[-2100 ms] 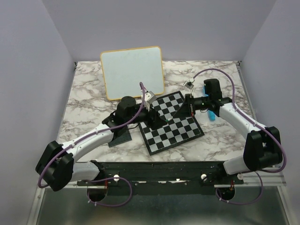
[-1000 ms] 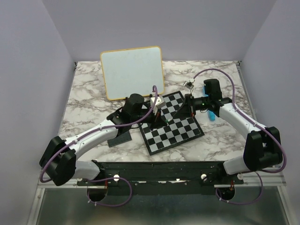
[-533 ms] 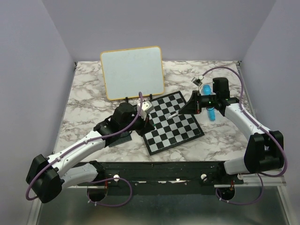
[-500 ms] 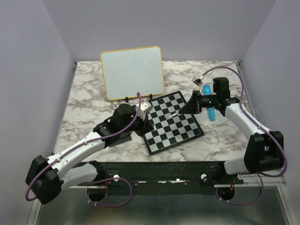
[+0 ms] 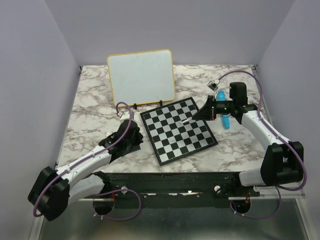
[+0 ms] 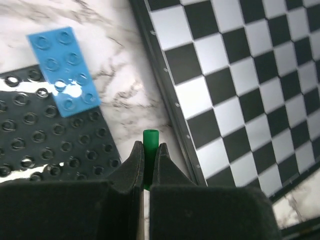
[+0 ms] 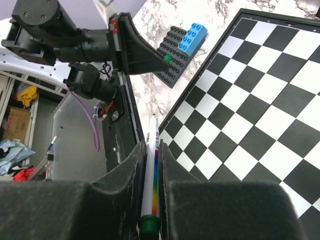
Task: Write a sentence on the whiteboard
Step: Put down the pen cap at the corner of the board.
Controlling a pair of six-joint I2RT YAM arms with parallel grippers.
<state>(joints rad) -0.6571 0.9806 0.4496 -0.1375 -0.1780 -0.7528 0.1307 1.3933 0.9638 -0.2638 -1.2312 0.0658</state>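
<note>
Left gripper [image 6: 148, 150] has drawn back over the near bench [image 5: 90, 102], off the chessboard [image 5: 177, 131], and is clenched on a short green cap [image 6: 150, 141]. Right gripper [image 7: 151, 150], across the chessboard, grasps the marker [image 7: 151, 175], apparently now uncapped, its long axis aimed at the left arm. Writing can proceed. Whiteboard [image 5: 141, 77] stands at the far side, blank and facing the arms, long axis left to right.

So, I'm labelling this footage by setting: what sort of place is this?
Probably a robotics lab test cell: a left arm and right arm mounted at a marble-look table edge, plain walls boxing it in, and props like a whiteboard and chessboard.
</note>
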